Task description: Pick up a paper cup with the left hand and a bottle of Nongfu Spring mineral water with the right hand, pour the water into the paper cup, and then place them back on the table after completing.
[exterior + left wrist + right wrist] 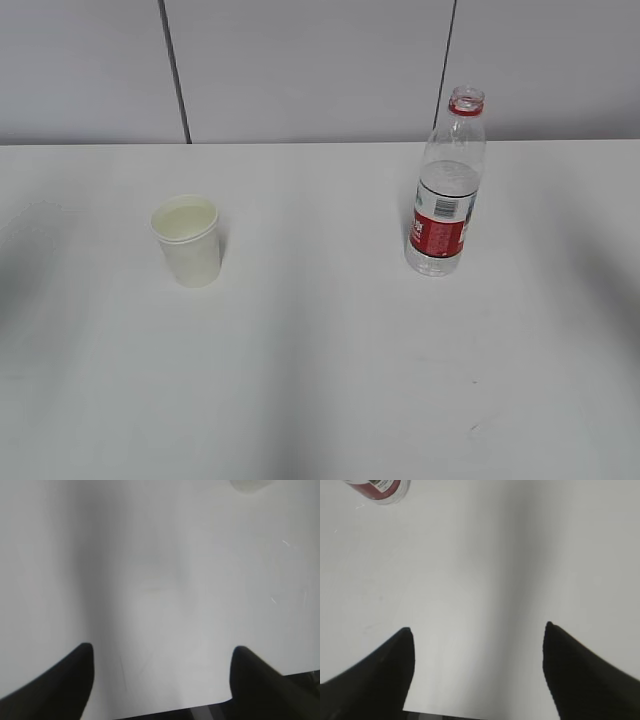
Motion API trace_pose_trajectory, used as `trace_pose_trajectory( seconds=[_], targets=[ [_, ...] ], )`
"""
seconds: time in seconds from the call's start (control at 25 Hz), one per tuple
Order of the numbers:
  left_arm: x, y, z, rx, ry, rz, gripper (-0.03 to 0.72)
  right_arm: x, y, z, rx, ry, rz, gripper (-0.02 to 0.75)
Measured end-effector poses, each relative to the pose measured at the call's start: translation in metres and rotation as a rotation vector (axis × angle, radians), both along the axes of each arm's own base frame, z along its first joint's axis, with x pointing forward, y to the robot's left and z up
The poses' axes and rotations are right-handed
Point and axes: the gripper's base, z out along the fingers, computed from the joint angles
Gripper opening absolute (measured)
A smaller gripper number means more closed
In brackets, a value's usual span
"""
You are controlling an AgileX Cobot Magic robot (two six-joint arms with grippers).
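A white paper cup stands upright on the white table, left of centre. A clear uncapped water bottle with a red label stands upright right of centre. Neither arm shows in the exterior view. My left gripper is open and empty above bare table; a pale blurred edge of the cup shows at the top. My right gripper is open and empty above bare table; the bottle's base shows at the top left corner, well ahead of the fingers.
A grey panelled wall rises behind the table's far edge. A small dark scuff marks the table near the front right. The table's near edge lies under both grippers.
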Motion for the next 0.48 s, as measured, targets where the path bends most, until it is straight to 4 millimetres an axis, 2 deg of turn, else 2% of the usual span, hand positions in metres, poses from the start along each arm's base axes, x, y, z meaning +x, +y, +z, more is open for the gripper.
trace_pose_trajectory(
  seconds=[0.24,0.48],
  targets=[
    [-0.038,0.002,0.011,-0.003,-0.087,0.0,0.513,-0.042,0.004,-0.002,-0.002,-0.027,0.0,0.587],
    [-0.067,0.001,0.004,-0.022,-0.109,-0.002,0.513,-0.076,0.007,-0.015,0.004,-0.028,0.001,0.588]
  ],
)
